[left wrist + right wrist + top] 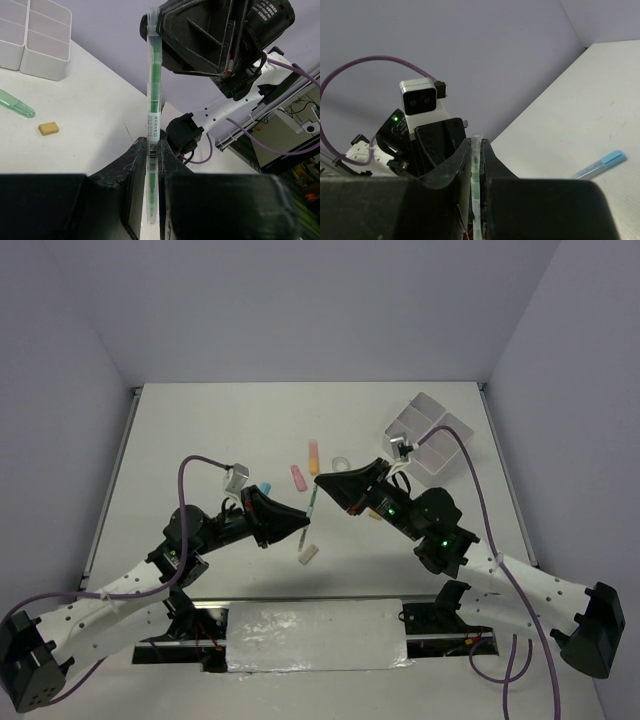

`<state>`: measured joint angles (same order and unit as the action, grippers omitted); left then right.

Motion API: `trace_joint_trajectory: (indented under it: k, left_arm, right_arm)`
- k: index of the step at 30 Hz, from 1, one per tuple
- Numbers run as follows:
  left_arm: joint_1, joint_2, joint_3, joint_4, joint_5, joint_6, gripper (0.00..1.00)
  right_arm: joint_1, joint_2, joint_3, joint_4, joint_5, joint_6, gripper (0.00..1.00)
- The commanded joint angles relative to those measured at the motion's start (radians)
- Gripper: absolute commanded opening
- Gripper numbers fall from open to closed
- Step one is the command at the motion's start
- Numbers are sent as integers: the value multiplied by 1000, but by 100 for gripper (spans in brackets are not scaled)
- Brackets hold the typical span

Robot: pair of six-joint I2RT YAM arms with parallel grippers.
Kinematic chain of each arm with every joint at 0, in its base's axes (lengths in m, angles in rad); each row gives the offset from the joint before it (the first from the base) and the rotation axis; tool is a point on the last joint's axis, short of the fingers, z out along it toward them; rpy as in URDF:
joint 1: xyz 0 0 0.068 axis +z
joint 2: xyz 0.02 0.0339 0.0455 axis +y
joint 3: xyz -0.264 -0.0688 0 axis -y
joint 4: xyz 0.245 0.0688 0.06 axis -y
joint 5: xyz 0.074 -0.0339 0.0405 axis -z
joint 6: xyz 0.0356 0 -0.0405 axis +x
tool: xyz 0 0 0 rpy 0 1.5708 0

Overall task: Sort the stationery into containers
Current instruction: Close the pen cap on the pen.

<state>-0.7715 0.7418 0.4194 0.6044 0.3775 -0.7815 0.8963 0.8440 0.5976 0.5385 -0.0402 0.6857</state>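
Note:
A thin clear pen with green ink hangs in the air between my two grippers. My left gripper is shut on its middle, and in the left wrist view the pen rises from the left gripper. My right gripper is shut on its upper end; the right wrist view shows the pen pinched in the right gripper. The white divided tray stands at the back right, also visible as the tray. Loose stationery lies mid-table: an orange piece, a pink piece, a tape ring.
A pale piece lies just below the held pen and a blue piece sits by the left arm. A green pen and a beige eraser rest near the tray. A blue pen lies on the table.

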Motion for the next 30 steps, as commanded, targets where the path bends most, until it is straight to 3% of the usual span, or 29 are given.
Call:
trace_joint_trajectory:
  k: [1, 10, 19, 28, 30]
  left_arm:
    - [-5, -7, 42, 77, -9, 18, 0]
    - [-6, 13, 48, 120, -18, 4, 0]
    - [-5, 25, 51, 161, -60, -21, 0]
    - [-6, 41, 67, 153, -40, 1, 0]
    - [-6, 45, 62, 164, -34, -1, 0]
  right_arm:
    - [13, 0, -12, 52, -6, -11, 5]
    - [29, 3, -30, 83, 0, -9, 6]
    - [59, 6, -53, 126, 26, -44, 17]
    - [78, 1, -65, 156, 14, -81, 48]
    - [79, 3, -62, 153, 14, -83, 49]
